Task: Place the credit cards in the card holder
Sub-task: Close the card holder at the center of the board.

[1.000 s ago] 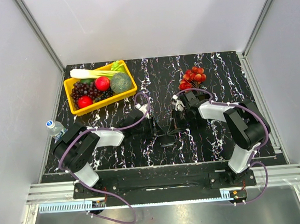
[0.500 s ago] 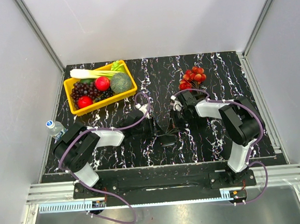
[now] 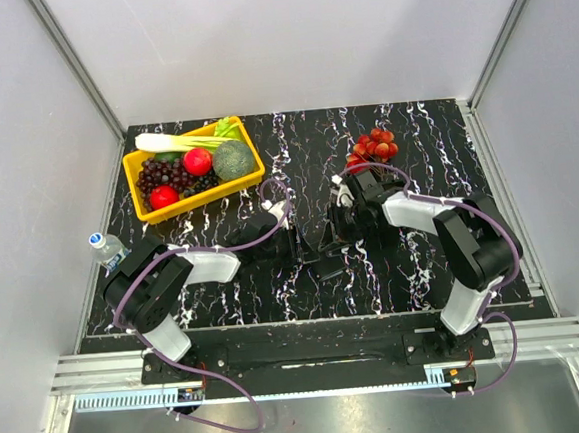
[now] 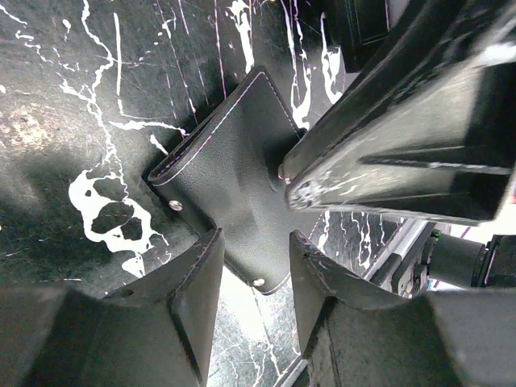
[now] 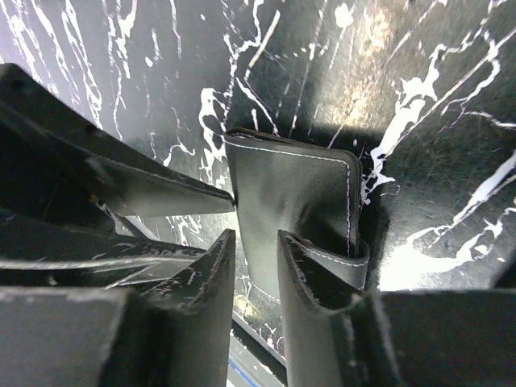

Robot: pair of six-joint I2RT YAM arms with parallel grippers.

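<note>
Black-fingered, the left gripper [image 4: 254, 242] and the right gripper [image 5: 255, 235] each stand with jaws a narrow way apart, clamping nothing, and through each gap shows the face of the card holder [image 4: 234, 169]. It lies on the white-veined black table [image 4: 81, 105] between the two grippers, their tips touching its edges, one stitched edge curling up beside a right finger. Well behind and left of the card holder sits a filled yellow basket [image 3: 200, 197], behind and right a bunch of red grapes [image 3: 371, 148].
</note>
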